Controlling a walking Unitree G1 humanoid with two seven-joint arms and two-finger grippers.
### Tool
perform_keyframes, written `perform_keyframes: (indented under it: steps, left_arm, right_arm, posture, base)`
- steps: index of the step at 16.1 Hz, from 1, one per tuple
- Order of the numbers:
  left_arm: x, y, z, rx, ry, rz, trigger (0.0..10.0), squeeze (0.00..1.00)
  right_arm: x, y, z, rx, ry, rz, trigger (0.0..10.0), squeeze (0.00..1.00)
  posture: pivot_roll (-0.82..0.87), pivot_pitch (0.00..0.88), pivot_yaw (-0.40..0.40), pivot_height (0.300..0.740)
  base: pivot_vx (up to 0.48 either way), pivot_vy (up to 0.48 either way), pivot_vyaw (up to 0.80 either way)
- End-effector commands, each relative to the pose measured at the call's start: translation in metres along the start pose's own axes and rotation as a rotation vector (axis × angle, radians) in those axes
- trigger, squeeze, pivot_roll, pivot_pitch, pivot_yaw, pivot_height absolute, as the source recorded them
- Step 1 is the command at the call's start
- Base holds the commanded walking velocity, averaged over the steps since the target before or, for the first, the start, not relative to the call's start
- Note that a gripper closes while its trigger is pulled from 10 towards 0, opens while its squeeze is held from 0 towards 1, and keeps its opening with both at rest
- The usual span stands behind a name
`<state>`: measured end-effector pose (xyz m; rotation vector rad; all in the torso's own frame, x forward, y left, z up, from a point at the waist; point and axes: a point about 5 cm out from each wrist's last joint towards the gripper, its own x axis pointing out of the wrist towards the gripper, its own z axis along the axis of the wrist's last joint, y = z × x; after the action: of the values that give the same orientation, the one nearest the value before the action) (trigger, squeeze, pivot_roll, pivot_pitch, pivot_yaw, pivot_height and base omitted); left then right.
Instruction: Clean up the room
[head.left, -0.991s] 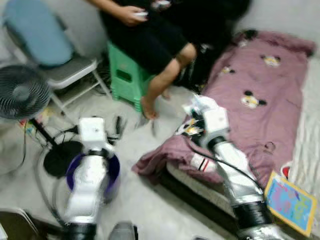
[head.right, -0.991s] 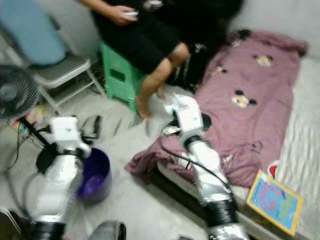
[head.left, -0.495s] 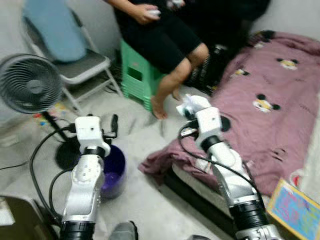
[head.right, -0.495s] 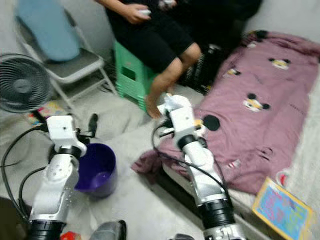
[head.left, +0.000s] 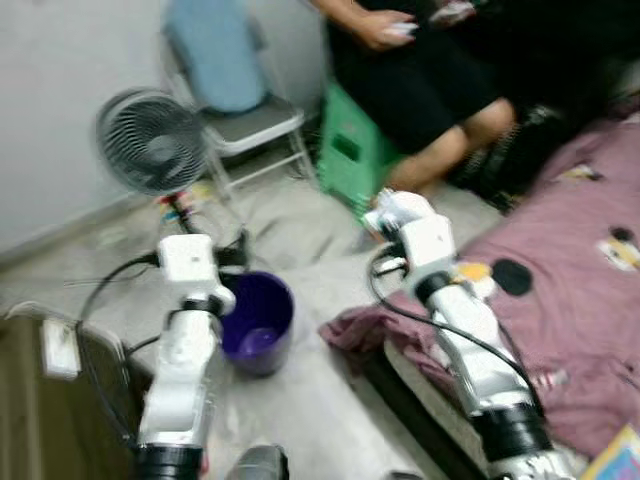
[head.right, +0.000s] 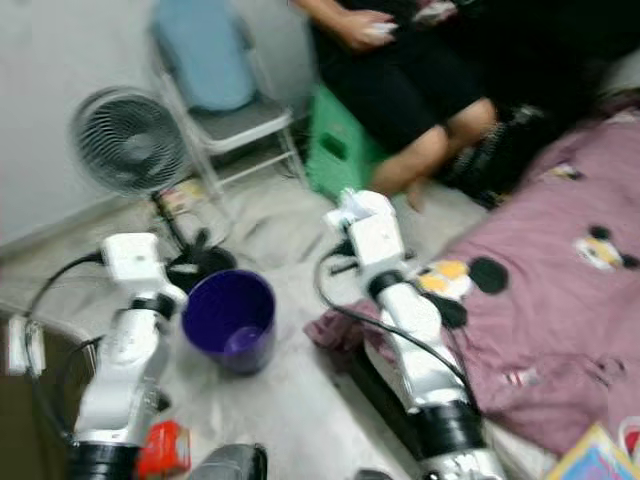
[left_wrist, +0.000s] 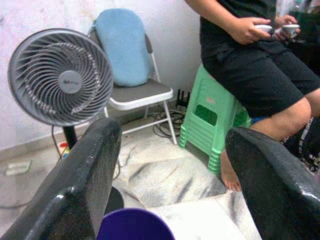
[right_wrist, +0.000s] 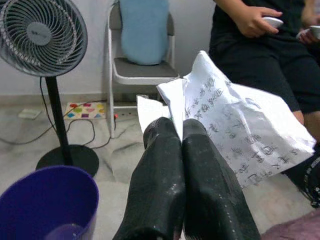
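Bucket (head.right: 230, 320) on floor between arms; fan (head.right: 128, 142) and chair (head.right: 235, 118) behind; blanket (head.right: 560, 330) right.

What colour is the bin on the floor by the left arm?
The bin is deep purple, inside and out; clearest in the right eye view.

Printed sheet, no legible text

The crumpled white paper sheet (right_wrist: 235, 130) carries rows of dark printed characters, too blurred to read; the grey fan hub (left_wrist: 69, 78) bears an unreadable mark.
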<state>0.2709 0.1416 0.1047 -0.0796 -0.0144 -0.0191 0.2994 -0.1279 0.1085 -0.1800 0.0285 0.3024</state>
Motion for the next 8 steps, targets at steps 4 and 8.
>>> perform_keyframes:
  steps: [4, 8]
  left_arm:
    - [0.0002, 0.0080, 0.0039, 0.016, -0.016, 0.012, 10.0, 0.00]
    - [0.0000, 0.0055, 0.0048, 0.011, -0.030, -0.022, 10.0, 0.00]
  right_arm:
    - [0.0045, 0.0074, 0.0076, 0.012, -0.029, 0.030, 10.0, 0.00]
    - [0.0047, 0.0082, 0.0072, 0.013, -0.030, 0.032, 10.0, 0.00]
  posture:
    - [-0.08, 0.000, 0.017, 0.740]
    - [-0.08, 0.000, 0.019, 0.740]
  base:
    - [0.000, 0.000, 0.80]
    - [0.000, 0.000, 0.80]
